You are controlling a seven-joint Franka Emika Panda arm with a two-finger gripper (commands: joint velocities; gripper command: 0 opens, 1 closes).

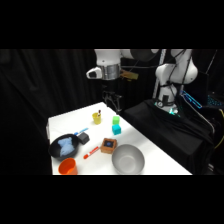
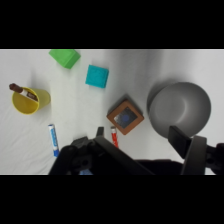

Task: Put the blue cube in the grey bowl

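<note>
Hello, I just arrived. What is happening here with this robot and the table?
The white arm holds its gripper high over the table, carrying nothing. The blue cube sits untouched beside the green cube. The grey bowl stands empty near the brown block. A yellow cup, two markers, a black pan and an orange cup are also there. The task has not started.

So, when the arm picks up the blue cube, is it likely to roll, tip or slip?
The blue cube sits flat on the table, so it probably won't roll or tip. Its flat sides should suit a pinch, though its surface looks smooth, so some slipping is possible. It stands apart from the green cube, leaving room beside it.
</note>
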